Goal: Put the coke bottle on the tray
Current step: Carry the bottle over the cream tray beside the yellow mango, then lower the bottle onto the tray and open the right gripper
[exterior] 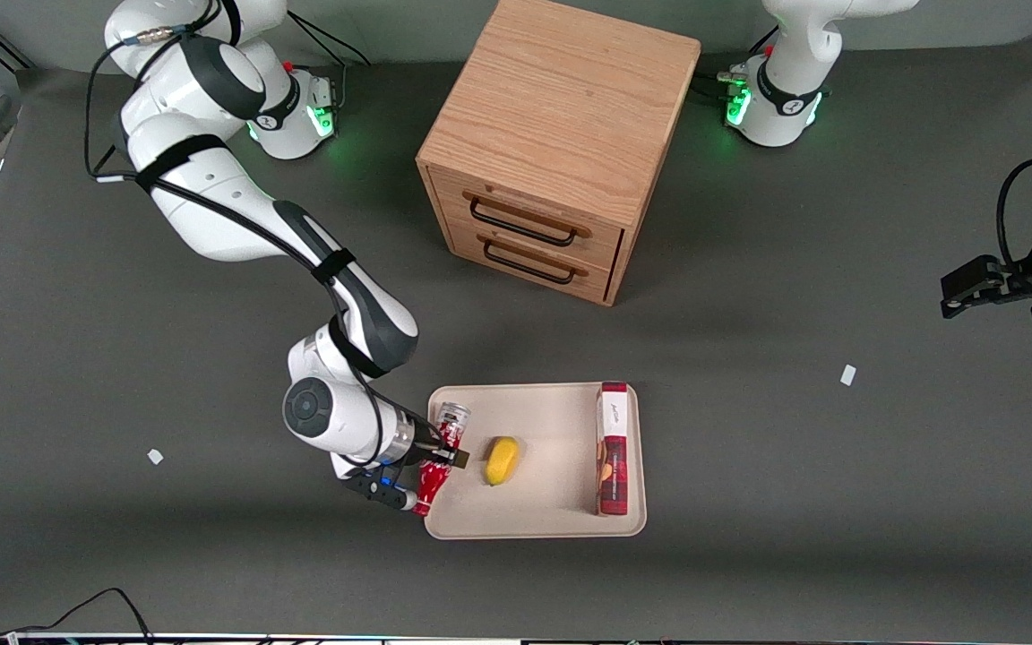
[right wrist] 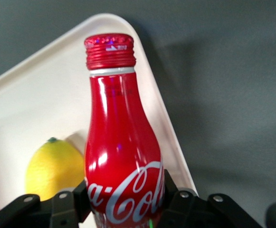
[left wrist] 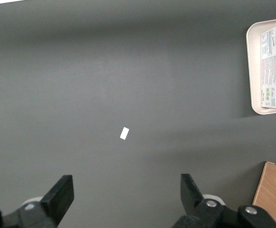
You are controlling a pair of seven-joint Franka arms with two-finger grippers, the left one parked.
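Observation:
My right gripper [exterior: 444, 454] is shut on the coke bottle [exterior: 431, 484], a slim red bottle with white script. The bottle is held lengthways over the end rim of the cream tray [exterior: 534, 534] that lies toward the working arm. Its silvery base points away from the front camera and its red cap points toward it. In the right wrist view the fingers [right wrist: 178, 202] clamp the bottle's body [right wrist: 121, 142] on both sides, with the tray's rounded corner [right wrist: 42, 95] under it. I cannot tell whether the bottle touches the tray.
A yellow lemon [exterior: 501, 460] lies on the tray beside the bottle. A flat red-and-white box [exterior: 613, 448] lies along the tray's end toward the parked arm. The wooden two-drawer cabinet [exterior: 552, 152] stands farther from the front camera. Small white scraps [exterior: 848, 375] lie on the table.

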